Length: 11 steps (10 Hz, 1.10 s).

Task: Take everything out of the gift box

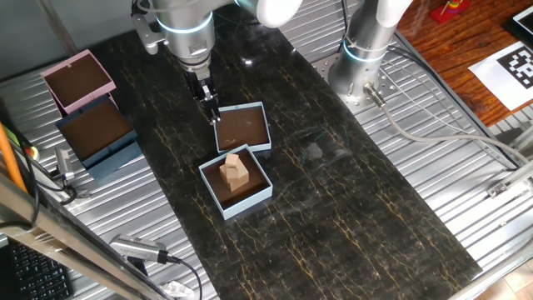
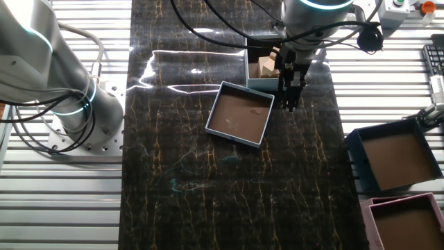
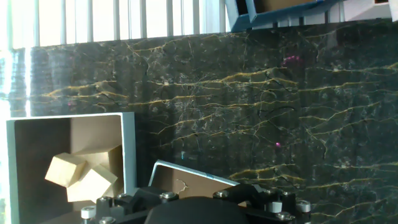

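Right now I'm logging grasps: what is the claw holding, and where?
Nothing visibly; the claw hangs by the tray, wooden blocks untouched in the gift box.

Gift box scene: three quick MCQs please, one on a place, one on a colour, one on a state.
1. Where is the tool?
A. Inside the gift box
B. At the edge of the tray
C. Over the pink box

2. What colour is the box beside the dark blue box?
A. Green
B. Yellow
C. Pink

3. What state is the gift box in?
A. Empty
B. Open, blocks inside
C. Lid on

Answers:
1 B: both fixed views show the tool by the tray's rim, clear of the gift box.
2 C: the pink box sits next to it.
3 B: tan blocks show inside it in the hand view.
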Available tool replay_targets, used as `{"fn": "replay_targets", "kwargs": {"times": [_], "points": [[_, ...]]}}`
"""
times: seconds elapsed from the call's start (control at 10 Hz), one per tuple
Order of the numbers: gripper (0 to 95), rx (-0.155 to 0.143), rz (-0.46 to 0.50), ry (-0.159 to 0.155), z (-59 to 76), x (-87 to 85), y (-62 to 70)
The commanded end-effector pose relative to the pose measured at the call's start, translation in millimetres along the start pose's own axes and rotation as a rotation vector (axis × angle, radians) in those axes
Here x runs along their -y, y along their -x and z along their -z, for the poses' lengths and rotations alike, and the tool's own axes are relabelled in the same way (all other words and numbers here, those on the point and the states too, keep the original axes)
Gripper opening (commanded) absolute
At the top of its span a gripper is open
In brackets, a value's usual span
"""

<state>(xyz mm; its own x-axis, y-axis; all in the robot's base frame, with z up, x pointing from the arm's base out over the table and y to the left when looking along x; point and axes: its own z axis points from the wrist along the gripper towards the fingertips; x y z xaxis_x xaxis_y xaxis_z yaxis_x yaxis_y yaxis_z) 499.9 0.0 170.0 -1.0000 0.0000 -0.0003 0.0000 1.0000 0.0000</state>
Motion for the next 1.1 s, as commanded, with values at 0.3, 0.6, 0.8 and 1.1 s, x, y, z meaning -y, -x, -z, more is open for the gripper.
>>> {"fn": "replay_targets", "kwargs": {"times": [0.3, 0.6, 0.8, 1.1], "points": [[0.0, -0.001, 0.299, 0.006, 1.6, 0.2, -1.7], [0.0, -0.009, 0.333, 0.005, 18.9, -7.6, -11.3], [0.0, -0.003, 0.346, 0.004, 26.4, -11.8, -15.0], [0.0, -0.005, 0.369, 0.008, 26.6, -12.7, -15.1]]}}
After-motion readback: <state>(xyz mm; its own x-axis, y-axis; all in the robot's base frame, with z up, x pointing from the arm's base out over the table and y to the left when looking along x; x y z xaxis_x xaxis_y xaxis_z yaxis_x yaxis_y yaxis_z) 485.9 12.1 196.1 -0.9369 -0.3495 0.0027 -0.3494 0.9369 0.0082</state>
